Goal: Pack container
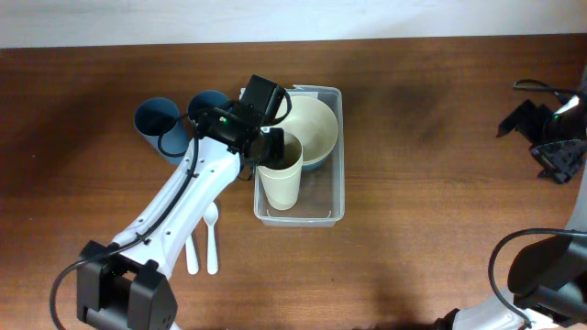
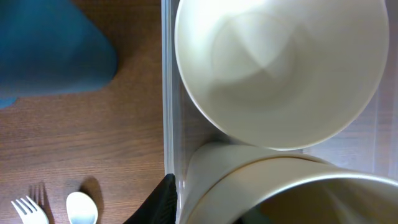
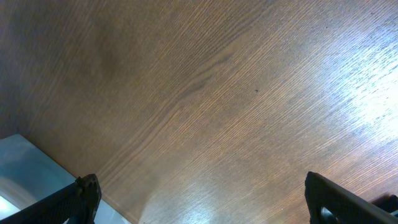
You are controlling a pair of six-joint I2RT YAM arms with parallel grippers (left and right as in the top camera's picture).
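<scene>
The left gripper [image 1: 267,145] is closed on the rim of a cream cup [image 1: 280,183] at the cup's 10 o'clock edge; in the left wrist view both dark fingers are seen, one outside the cup wall, the other inside. The cup is tilted inside the container [image 1: 337,183], which lies at the centre of the table [image 1: 431,229] with its long sides running 12 to 6. The 12 o'clock half is filled by a cream bowl [image 1: 310,124] nested on a blue bowl [image 1: 316,165] — the cup's rim almost touches it, and little room is left at either long wall. Bare floor is seen toward the 6 o'clock end. Blue cups [image 1: 156,119] are grouped at 9 o'clock just outside the rim, with a fork [image 1: 192,257] and spoon [image 1: 212,240] at 7. The right gripper [image 1: 553,147] is parked far off at 3 o'clock — only its wrist view shows the fingers [image 3: 81,199] spread wide over bare wood.
</scene>
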